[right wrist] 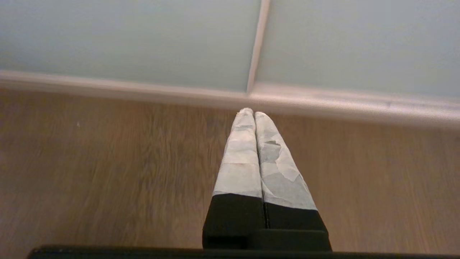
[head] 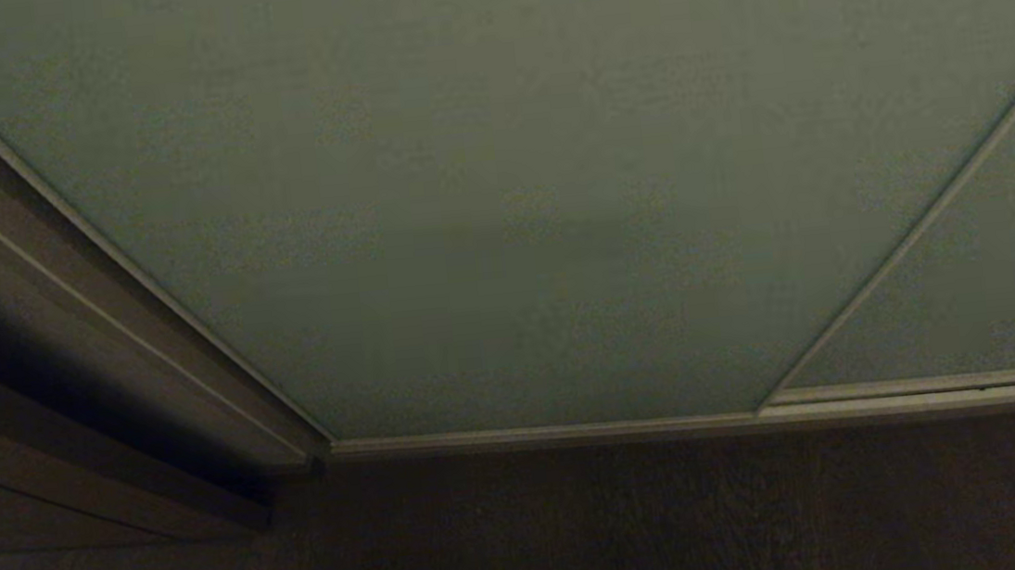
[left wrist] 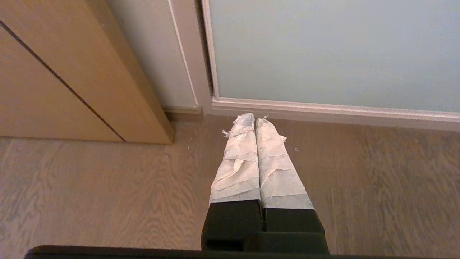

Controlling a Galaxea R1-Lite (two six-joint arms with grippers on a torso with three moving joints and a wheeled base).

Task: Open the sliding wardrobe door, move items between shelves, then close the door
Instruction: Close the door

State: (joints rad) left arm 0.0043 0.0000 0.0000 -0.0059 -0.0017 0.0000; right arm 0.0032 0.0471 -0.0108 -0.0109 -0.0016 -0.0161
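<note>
White-taped fingers of the right gripper (right wrist: 254,112) are pressed together, holding nothing, pointing down at the wood floor (right wrist: 107,172) just short of the bottom rail. The left gripper (left wrist: 254,117) is likewise closed and empty, near the left corner of the wardrobe.

Door (head: 498,183): ahead of both grippers, upright, closed; its long axis runs vertically. Its left edge lies beside the left gripper; the seam (right wrist: 256,43) with the second panel lies straight ahead of the right gripper.

Count: two grippers, two panels visible, one brown frame (left wrist: 72,72). Toys: none visible. Shelves: none visible, presumably behind the door.
</note>
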